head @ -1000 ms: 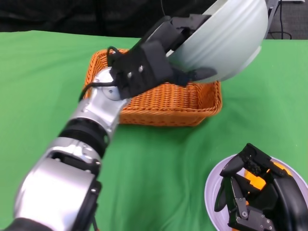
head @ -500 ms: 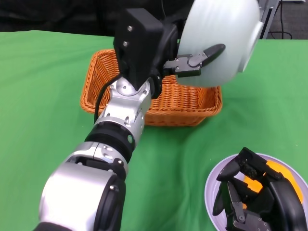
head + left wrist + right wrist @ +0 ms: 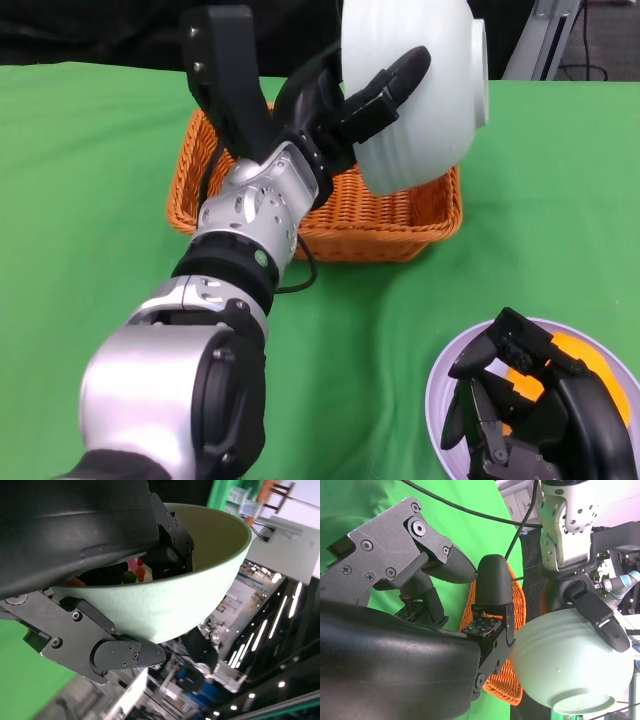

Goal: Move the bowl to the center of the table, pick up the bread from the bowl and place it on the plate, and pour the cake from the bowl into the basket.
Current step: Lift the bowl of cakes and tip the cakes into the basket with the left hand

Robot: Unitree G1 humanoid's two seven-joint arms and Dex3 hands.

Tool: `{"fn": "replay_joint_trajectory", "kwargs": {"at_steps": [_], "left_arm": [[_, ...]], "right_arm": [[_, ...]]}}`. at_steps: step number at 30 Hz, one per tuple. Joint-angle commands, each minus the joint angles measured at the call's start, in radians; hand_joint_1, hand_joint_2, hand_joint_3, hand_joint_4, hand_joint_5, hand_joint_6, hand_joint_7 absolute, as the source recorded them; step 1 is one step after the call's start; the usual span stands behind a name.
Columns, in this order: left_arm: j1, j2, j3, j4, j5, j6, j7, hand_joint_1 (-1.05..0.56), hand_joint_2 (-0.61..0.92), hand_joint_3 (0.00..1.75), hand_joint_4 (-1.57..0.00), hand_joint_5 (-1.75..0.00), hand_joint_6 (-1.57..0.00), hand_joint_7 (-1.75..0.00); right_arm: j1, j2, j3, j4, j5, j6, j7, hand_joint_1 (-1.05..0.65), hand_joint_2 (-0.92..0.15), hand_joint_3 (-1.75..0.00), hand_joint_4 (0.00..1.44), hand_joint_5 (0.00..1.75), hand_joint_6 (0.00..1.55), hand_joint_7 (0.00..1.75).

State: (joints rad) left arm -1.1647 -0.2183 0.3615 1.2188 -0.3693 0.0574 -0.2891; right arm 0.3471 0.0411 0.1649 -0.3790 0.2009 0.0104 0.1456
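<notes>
Pale green bowl (image 3: 420,90) held in the air above orange wicker basket (image 3: 385,215), tipped on its side; colourful cake (image 3: 134,572) visible inside. Orange bread (image 3: 580,360) lies on lilac plate (image 3: 440,400).

We see a smooth, matt pale bowl (image 3: 420,90) and a rough woven wicker basket (image 3: 380,215). The table (image 3: 90,200) wears matt green cloth.

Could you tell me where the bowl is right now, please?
In the head view the bowl is at top centre, held by the left hand, tipped on its side above the basket.
</notes>
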Motion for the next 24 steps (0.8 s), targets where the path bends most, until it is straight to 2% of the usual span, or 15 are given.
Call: {"fn": "replay_joint_trajectory", "kwargs": {"at_steps": [1,4,6,9,14,19,24], "left_arm": [[-0.048,0.009,0.042,0.015,-0.042,0.046,0.015,-0.14,0.83,0.7,-0.79,-1.74,-0.77,-1.46],[-0.063,0.021,0.09,0.032,-0.085,0.125,0.016,-0.15,0.72,0.92,-0.79,-1.75,-0.74,-1.53],[-0.068,0.028,0.108,0.037,-0.1,0.161,0.007,-0.16,0.7,0.97,-0.78,-1.75,-0.7,-1.59],[-0.073,0.043,0.146,0.049,-0.133,0.223,-0.021,-0.18,0.63,1.0,-0.78,-1.75,-0.65,-1.68],[-0.067,0.055,0.195,0.061,-0.174,0.263,-0.063,-0.2,0.62,1.02,-0.83,-1.75,-0.64,-1.72],[-0.067,0.06,0.208,0.068,-0.179,0.262,-0.075,-0.21,0.62,1.02,-0.86,-1.75,-0.65,-1.72],[-0.065,0.064,0.181,0.068,-0.153,0.235,-0.102,-0.2,0.62,1.01,-0.86,-1.75,-0.67,-1.7]], "right_arm": [[0.007,-0.002,-0.006,0.004,0.006,-0.015,0.003,-0.15,-0.49,-1.29,0.76,1.75,0.57,1.63],[0.008,-0.003,-0.003,0.002,-0.003,-0.016,-0.002,-0.15,-0.5,-1.28,0.76,1.75,0.57,1.63],[0.009,-0.002,-0.001,0.0,-0.009,-0.015,-0.005,-0.14,-0.5,-1.28,0.76,1.75,0.57,1.63],[0.006,-0.002,-0.002,0.009,-0.01,-0.024,-0.001,-0.14,-0.5,-1.28,0.76,1.75,0.57,1.63],[0.003,0.002,0.0,0.022,-0.021,-0.039,-0.003,-0.14,-0.5,-1.29,0.76,1.75,0.58,1.63],[0.002,0.005,0.0,0.03,-0.018,-0.043,0.001,-0.15,-0.49,-1.3,0.76,1.75,0.59,1.62],[0.003,0.007,0.002,0.04,-0.007,-0.062,0.016,-0.15,-0.49,-1.3,0.76,1.75,0.59,1.62]]}}
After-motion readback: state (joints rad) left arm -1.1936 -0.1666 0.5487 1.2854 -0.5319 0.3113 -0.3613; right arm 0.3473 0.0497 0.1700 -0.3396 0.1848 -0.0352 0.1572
